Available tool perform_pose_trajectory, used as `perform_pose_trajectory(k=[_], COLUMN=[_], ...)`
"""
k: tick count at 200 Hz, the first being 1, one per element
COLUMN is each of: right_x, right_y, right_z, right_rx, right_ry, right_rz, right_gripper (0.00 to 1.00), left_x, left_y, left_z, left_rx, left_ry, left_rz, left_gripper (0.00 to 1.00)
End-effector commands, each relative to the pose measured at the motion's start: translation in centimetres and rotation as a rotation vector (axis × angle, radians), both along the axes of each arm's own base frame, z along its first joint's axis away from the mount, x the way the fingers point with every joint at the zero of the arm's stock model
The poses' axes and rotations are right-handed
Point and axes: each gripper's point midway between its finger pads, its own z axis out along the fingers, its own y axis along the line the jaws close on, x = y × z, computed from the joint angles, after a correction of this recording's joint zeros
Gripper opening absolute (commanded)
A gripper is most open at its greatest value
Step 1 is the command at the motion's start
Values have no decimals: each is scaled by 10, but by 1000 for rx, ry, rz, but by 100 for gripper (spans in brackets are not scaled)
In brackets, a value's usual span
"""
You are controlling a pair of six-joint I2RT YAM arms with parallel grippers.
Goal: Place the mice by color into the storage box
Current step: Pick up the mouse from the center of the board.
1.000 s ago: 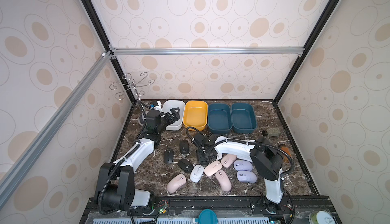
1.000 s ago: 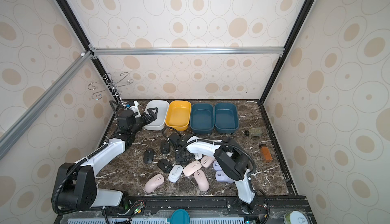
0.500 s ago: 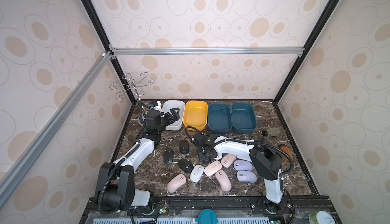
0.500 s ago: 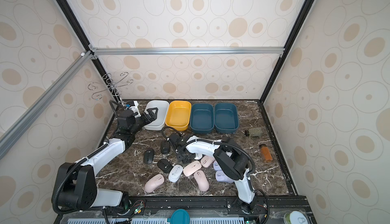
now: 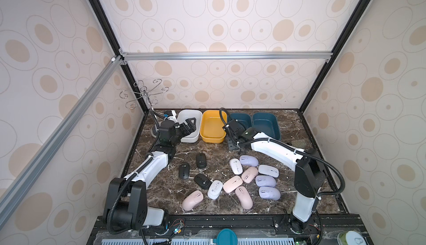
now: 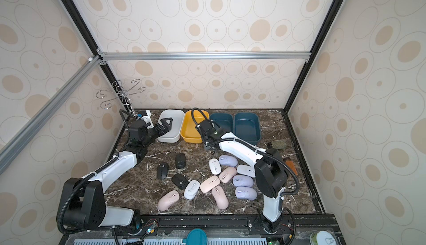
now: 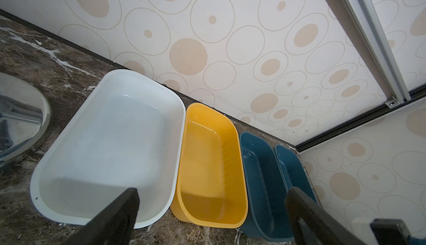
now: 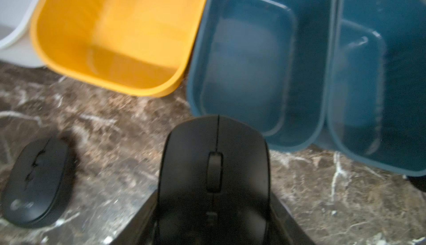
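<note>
My right gripper point(image 8: 212, 205) is shut on a black mouse point(image 8: 214, 163), held above the marble just in front of the yellow box point(image 8: 115, 36) and a teal box point(image 8: 253, 59). In a top view that gripper point(image 5: 232, 143) hangs near those boxes. My left gripper point(image 7: 212, 193) is open and empty, hovering at the white box point(image 5: 189, 117). On the table lie three black mice point(image 5: 201, 160), white ones point(image 5: 235, 165), pink ones point(image 5: 192, 200) and lavender ones point(image 5: 265, 181). All boxes that I can see into are empty.
A second teal box point(image 5: 265, 126) stands at the right end of the row. A wire hook stand point(image 5: 145, 93) rises at the back left corner. A small greenish block point(image 5: 297, 143) and a brown bottle point(image 6: 291, 164) lie by the right wall.
My right gripper has closed on a black mouse among the others and carried it back toward the boxes. The left arm has stayed where it was.
</note>
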Motion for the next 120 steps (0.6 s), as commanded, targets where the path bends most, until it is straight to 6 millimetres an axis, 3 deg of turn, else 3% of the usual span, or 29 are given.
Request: perform_pose_trajectory(k=[1, 42, 74, 92, 99, 120], right_x=[34, 84, 120, 133, 141, 154], right_y=[-41, -105, -130, -132, -150, -157], right_z=[24, 21, 0, -16, -20, -30], right_rx=[-38, 27, 45, 52, 55, 79], right_ry=[-109, -167, -131, -114, -107, -86], right_rz=[-57, -171, -162, -140, -177, -175], right_gripper=[56, 55, 55, 55, 55, 55], left_x=[5, 5, 6, 7, 7, 7], left_y=[1, -1, -2, -4, -5, -5], left_z=[28, 27, 24, 25, 25, 24], left_rx=[1, -2, -2, -4, -4, -1], left_ry=[-81, -85, -80, -83, -83, -84], left_rz=[-4, -14, -23, -36, -39, -39], left_gripper=[100, 100, 100, 100, 100, 100])
